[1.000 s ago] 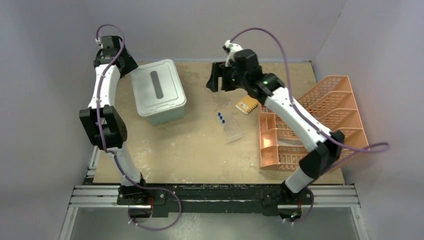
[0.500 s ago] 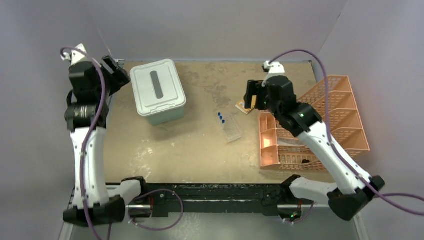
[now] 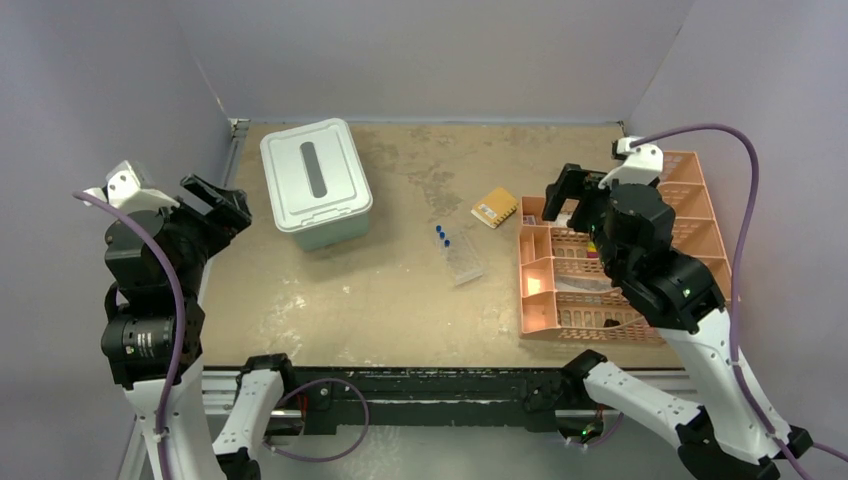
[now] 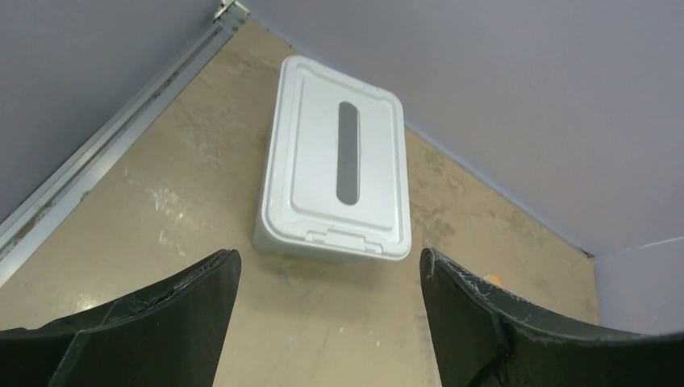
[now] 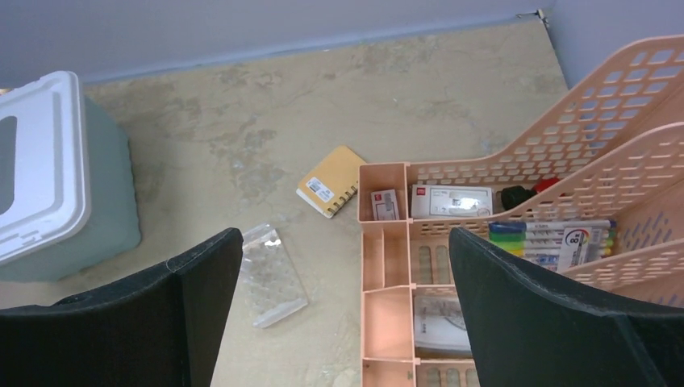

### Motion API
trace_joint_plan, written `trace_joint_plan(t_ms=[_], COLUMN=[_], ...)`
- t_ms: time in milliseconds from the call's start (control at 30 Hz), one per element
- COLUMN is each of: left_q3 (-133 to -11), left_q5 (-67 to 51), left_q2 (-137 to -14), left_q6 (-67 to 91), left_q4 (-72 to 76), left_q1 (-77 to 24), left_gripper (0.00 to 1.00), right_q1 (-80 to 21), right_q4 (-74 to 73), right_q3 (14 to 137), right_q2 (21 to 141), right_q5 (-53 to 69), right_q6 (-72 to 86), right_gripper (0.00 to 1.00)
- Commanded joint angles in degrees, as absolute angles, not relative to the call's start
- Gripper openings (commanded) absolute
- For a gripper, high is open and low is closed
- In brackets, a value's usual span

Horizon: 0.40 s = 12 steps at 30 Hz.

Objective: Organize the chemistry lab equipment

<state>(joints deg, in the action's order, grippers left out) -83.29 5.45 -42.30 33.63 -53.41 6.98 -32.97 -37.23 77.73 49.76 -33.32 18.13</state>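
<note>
Left fingers (image 4: pixel 161 322): spread wide, empty, left of teal tub (image 3: pixel 316 183).
Right fingers (image 5: pixel 145 322): spread wide, empty, over orange tray (image 3: pixel 560 300).
Clear rack (image 3: pixel 461 257): flat on worktop (image 3: pixel 400 300), between tub and tray.

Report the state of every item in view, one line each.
Tub, shut, lid on.
Orange tray, partly filled.
Clear rack, lying flat.
Blue-capped tubes, capped, at the rack's far end.
Yellow notebook, closed, flat beside the tray.
Left end effector, open, empty.
Right end effector, open, empty.
</note>
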Motion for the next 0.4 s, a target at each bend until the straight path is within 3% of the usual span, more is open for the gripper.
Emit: trace_joint_plan(t_ms=[0,367], left_q3=[-87.1,-87.6], left_q5=[3.8,2.9], left_q2=[-41.3,-38.7], left_q6=[34.8,35.1], left_q4=[-60.0,-62.7], left_q1=[6.6,6.8], left_gripper=[0.81,0.83], right_q1=[-33.0,-33.0], right_q4=[-38.3,-41.0], right_q3=[76.3,75.9], right_q2=[46.1,43.0], right_q5=[-37.1,-38.5], right_q6=[19.9,22.1], right_gripper=[0.99,0.99])
